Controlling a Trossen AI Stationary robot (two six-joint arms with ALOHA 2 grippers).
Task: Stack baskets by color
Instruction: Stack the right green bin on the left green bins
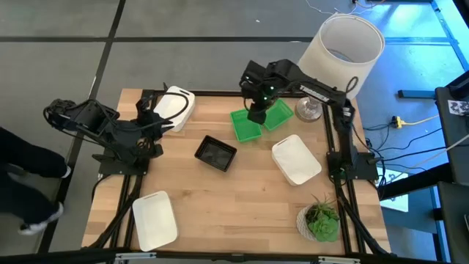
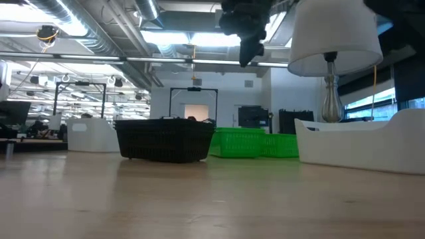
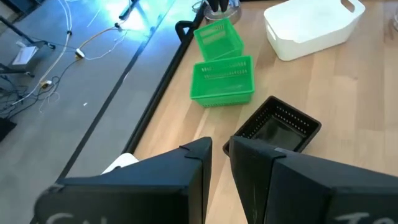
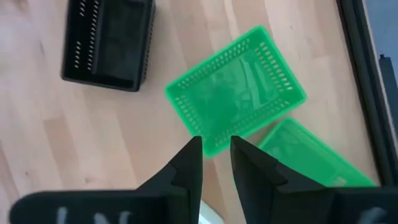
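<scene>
a pale wooden counter (image 1: 242, 198) carries a black mesh-sided plastic basket (image 1: 215, 152) at centre, two bright green plastic baskets (image 1: 246, 125) touching at the far edge, three white plastic baskets (image 1: 296, 159), a white-shaded lamp (image 1: 341, 45) and a small potted plant (image 1: 320, 220).

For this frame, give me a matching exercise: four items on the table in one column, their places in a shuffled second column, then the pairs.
Items:
1. black mesh basket
2. two green baskets
3. small plant
4. lampshade

Places:
A. far right corner of the table
B. middle of the table
C. near right corner
D. under the right gripper, at the far edge

Pairs: 1-B, 2-D, 3-C, 4-A
</scene>
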